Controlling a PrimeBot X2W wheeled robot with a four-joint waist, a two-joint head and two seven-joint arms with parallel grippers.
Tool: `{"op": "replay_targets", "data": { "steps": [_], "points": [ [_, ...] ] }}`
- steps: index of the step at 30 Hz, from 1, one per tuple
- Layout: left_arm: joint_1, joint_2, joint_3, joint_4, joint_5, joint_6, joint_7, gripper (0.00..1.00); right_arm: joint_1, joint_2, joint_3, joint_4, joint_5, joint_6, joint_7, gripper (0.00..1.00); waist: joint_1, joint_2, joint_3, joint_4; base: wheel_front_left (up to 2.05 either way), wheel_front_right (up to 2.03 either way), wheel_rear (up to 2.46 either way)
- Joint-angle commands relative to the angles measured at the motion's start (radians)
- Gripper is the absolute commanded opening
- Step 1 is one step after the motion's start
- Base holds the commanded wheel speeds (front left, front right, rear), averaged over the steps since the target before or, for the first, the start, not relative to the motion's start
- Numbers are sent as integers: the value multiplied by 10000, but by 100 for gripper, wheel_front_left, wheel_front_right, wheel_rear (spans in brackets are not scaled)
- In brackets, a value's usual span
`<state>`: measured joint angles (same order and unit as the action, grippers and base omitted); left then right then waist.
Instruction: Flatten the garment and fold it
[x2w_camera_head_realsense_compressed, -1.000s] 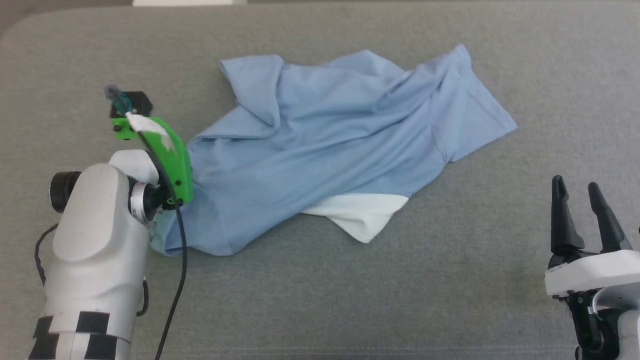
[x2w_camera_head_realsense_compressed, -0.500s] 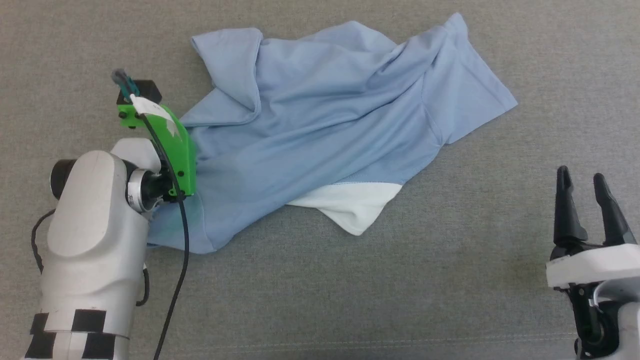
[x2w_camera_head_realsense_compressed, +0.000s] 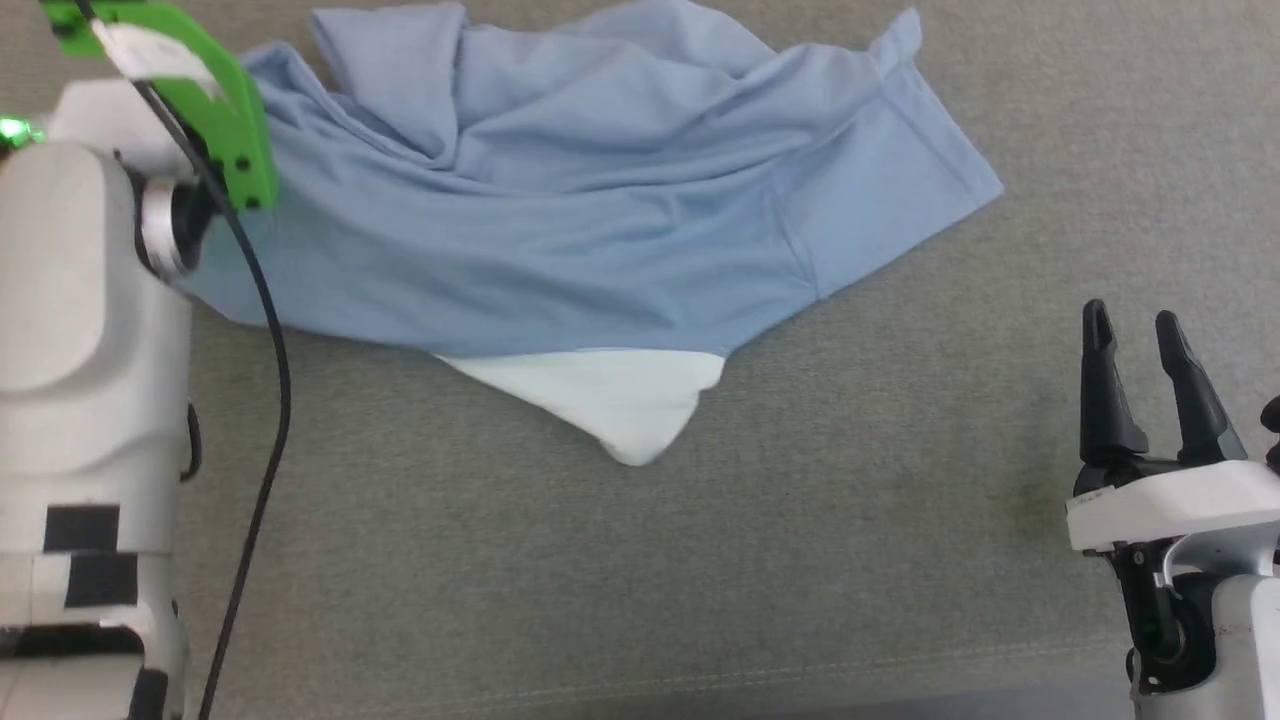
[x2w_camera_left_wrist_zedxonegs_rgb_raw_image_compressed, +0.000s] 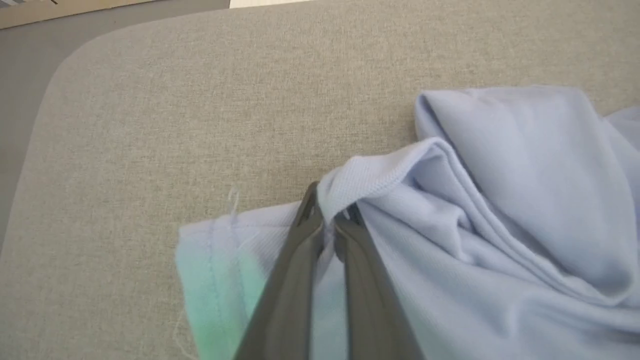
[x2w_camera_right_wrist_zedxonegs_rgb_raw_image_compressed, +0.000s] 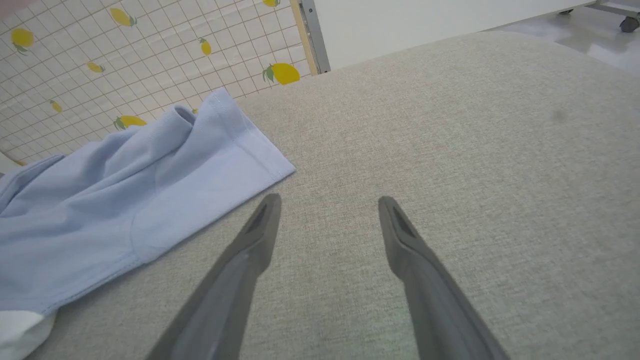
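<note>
Between the left pincer's (x2w_camera_left_wrist_zedxonegs_rgb_raw_image_compressed: 327, 217) closed tips: a ribbed edge of the light-blue T-shirt (x2w_camera_head_realsense_compressed: 600, 230), pinched. Rest lies crumpled to its right on grey padded table (x2w_camera_head_realsense_compressed: 700, 580). Right pincer (x2w_camera_head_realsense_compressed: 1137, 330) open, empty, clear of cloth. Flattening barely begun; folding all left.

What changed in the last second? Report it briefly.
The left end effector closed on the garment by its ribbed edge and pulled that side up the head view, stretching the cloth; the camera shifted too. The right end effector stayed open, off the garment.
</note>
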<state>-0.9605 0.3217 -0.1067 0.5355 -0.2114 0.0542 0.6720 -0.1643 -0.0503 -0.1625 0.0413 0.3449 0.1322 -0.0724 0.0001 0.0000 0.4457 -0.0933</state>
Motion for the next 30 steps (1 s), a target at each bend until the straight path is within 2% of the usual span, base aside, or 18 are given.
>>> {"op": "replay_targets", "data": {
  "steps": [1, 6, 7, 8, 13, 18, 21, 24, 30],
  "points": [
    [-250, 16, -47, 83, 70, 4, -68, 0, -97, 1, -3, 11, 90, -15, -96, 100, -1, 0, 312, -287, 0, 0, 0],
    [-428, -353, -224, 649, -86, -90, -172, 0, -129, 1, 63, 136, 182, -15, -218, 100, -1, 0, 443, -373, 0, 0, 0],
    [-436, -372, -241, 711, -81, -87, -305, 31, -151, 1, 97, 164, 216, -15, -240, 100, -1, 0, 428, -369, 0, 0, 0],
    [-430, -401, -245, 815, -103, -90, -437, 100, -173, 1, 118, 197, 240, -15, -271, 100, -1, 0, 393, -344, 0, 0, 0],
    [-479, -638, -14, 903, -509, -258, -1536, 100, -166, 1, 117, 328, 147, -15, -301, 100, -1, 0, 19, 60, 0, 0, 0],
    [-76, -873, 505, 598, -1188, -711, -3599, 100, -76, 1, 54, 395, -57, -15, -132, 100, -1, 0, -700, 621, 0, 0, 0],
    [659, -989, 949, 131, -1616, -907, -4996, 100, 8, 1, 72, 403, -169, -15, 11, 100, -1, 0, -1193, 883, 0, 0, 0],
    [1661, -943, 1010, -346, -1664, -1139, -5954, 100, 144, 1, 119, 391, -224, -15, 179, 100, -1, 0, -1616, 1110, 0, 0, 0],
    [4117, -859, 1229, -1589, -1426, -1100, -8079, 100, 384, 1, 298, 344, -286, -15, 552, 100, -1, 0, -2242, 1300, 0, 0, 0]
  ]
}}
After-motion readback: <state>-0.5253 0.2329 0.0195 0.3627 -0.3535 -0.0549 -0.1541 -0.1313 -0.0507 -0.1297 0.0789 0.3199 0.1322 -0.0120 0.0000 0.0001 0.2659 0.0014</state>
